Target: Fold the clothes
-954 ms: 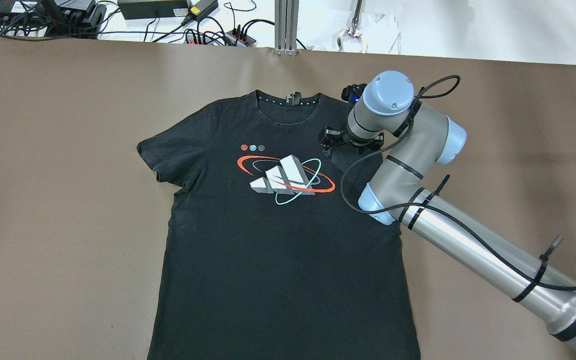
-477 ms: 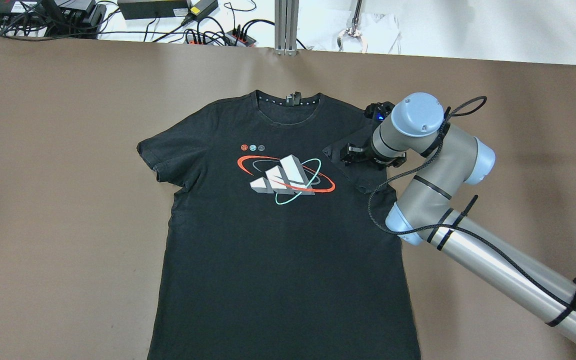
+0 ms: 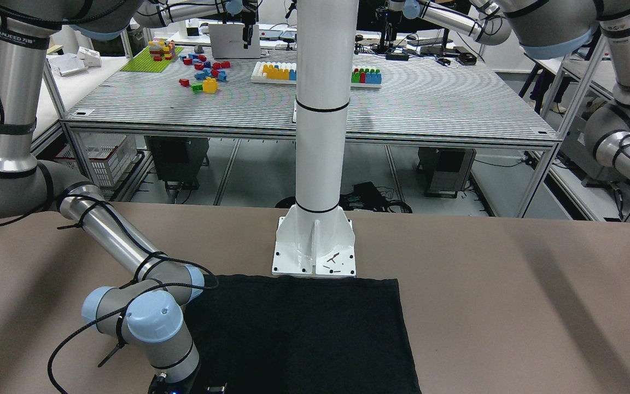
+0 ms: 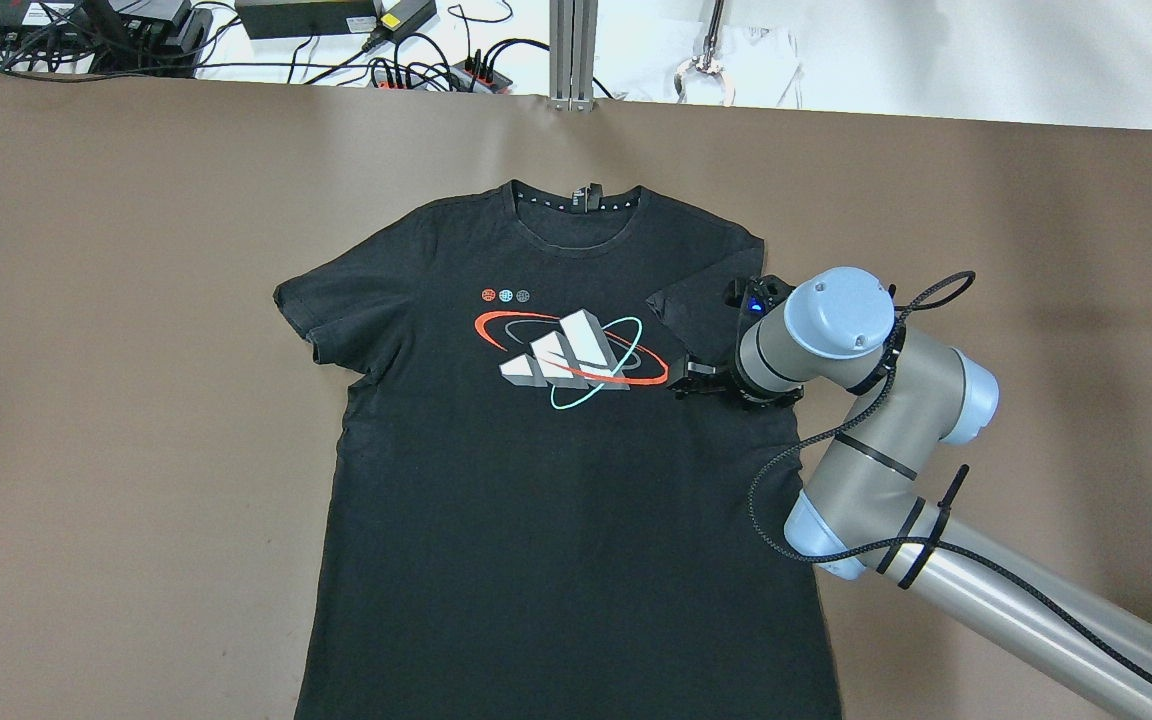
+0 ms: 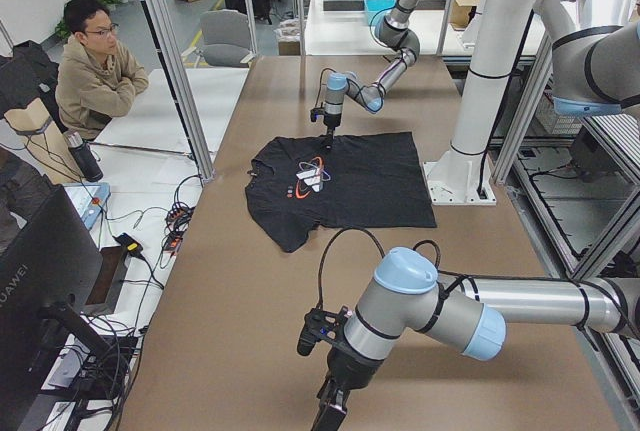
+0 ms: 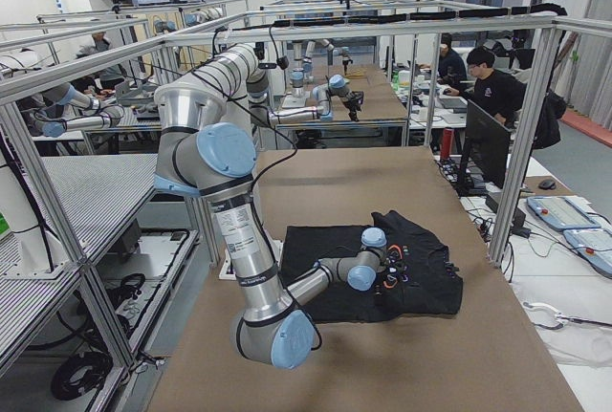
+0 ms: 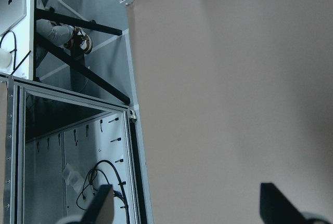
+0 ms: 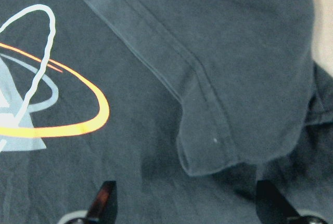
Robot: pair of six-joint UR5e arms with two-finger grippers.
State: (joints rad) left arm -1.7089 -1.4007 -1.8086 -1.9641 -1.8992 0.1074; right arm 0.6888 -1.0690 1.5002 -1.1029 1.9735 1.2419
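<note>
One black T-shirt (image 4: 556, 500) lies flat, print up, on the brown table (image 4: 116, 300), one sleeve (image 4: 701, 310) folded inward, the right gripper (image 8: 188, 203) spread empty over it, the left gripper (image 7: 187, 206) spread empty well apart.

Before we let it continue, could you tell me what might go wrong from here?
The open right gripper hangs close over the folded-in sleeve; a sideways move could snag its loose hem corner and undo the fold. The arm's cable loop near the T-shirt edge might drag it.
</note>
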